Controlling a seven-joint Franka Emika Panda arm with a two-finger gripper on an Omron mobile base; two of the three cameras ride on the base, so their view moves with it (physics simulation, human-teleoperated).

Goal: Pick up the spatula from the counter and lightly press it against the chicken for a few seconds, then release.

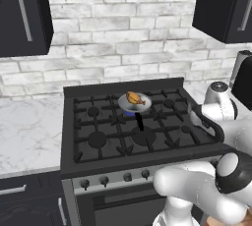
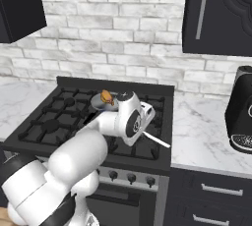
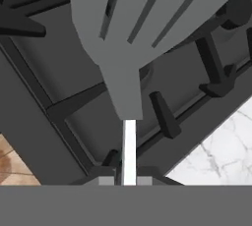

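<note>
The spatula has a grey slotted blade (image 3: pixel 133 23) and a thin white handle (image 3: pixel 129 151). My gripper (image 3: pixel 126 175) is shut on that handle, and the blade hangs over the black grates at the stove's right side. In the right base view the gripper (image 2: pixel 144 127) is above the stove's front right, with the white handle (image 2: pixel 160 141) sticking out toward the counter. The chicken (image 1: pixel 135 98) (image 2: pixel 106 97), golden brown, lies in a small pan (image 1: pixel 129 107) on a rear middle burner, up and left of the hand. The spatula is apart from the chicken.
The pan's black handle (image 1: pixel 139 120) points toward the stove front. The black stove (image 1: pixel 98 141) has knobs along its front edge. Marble counter (image 1: pixel 29 131) (image 2: pixel 197 122) lies on both sides. A dark coffee machine (image 2: pixel 241 117) stands at the right. Dark cabinets hang above.
</note>
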